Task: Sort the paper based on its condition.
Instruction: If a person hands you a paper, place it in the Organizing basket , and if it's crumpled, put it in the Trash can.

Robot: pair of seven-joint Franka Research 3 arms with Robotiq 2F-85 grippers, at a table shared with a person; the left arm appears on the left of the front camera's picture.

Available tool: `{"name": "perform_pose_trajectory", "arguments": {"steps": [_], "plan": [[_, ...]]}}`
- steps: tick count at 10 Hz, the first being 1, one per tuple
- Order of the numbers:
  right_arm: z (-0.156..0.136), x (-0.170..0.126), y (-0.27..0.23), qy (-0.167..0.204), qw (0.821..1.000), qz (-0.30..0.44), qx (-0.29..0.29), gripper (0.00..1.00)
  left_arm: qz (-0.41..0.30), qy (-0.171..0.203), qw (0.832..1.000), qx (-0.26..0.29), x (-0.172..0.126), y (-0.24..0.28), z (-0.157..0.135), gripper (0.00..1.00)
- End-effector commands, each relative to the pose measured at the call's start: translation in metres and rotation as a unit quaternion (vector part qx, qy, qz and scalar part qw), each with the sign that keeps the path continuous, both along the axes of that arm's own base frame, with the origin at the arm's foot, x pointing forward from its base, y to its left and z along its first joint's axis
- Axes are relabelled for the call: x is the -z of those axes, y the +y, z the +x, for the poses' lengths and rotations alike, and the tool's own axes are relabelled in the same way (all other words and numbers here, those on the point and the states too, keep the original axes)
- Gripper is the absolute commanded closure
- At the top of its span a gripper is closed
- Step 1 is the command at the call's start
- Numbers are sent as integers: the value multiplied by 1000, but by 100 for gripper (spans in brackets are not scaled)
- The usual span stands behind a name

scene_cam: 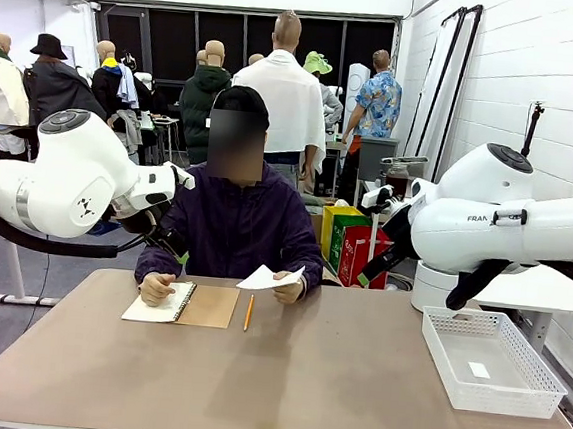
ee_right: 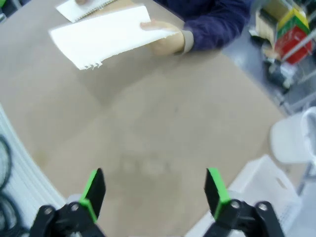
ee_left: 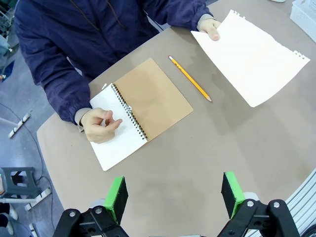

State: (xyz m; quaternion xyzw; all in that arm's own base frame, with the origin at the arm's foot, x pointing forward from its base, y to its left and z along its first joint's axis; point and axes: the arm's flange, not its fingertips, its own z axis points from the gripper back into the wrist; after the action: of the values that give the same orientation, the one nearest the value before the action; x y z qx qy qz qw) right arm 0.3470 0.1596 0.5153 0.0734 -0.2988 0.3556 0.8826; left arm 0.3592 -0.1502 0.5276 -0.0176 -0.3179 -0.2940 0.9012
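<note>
One sheet of paper (scene_cam: 269, 278) is in play, held up off the table (scene_cam: 312, 377) by the person's hand (scene_cam: 287, 291), ragged torn-out edge showing, near the notepad (scene_cam: 180, 303) and pencil (scene_cam: 249, 312) and well apart from the tray (scene_cam: 441, 367) on the robot's right. Left gripper (ee_left: 174, 195) and right gripper (ee_right: 154, 190) both hang over bare table, jaws wide with nothing between them, so I judge sorting not yet started (small white scrap (scene_cam: 479, 370) in the tray, can't tell what it is). Left to do: take the sheet, check its condition, put it where it belongs.
</note>
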Motion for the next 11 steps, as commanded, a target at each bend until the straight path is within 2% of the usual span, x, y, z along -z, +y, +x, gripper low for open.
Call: {"name": "perform_pose_trajectory", "arguments": {"steps": [1,3,6,7,8,11], "plan": [[15,-1,5,94,992,38,80,0,-2,4,1000,-1,1,1,1,0],[28,11,3,166,973,70,143,0,-2,4,1000,-1,1,1,1,0],[42,28,1,266,935,127,199,0,-2,4,1000,-1,1,1,1,0],[42,30,0,272,934,117,198,0,-2,4,1000,-1,1,1,1,0],[34,32,-4,242,949,102,177,0,-2,4,1000,-1,1,1,1,0],[34,32,-4,242,949,102,177,0,-2,4,1000,-1,1,1,1,0]]}}
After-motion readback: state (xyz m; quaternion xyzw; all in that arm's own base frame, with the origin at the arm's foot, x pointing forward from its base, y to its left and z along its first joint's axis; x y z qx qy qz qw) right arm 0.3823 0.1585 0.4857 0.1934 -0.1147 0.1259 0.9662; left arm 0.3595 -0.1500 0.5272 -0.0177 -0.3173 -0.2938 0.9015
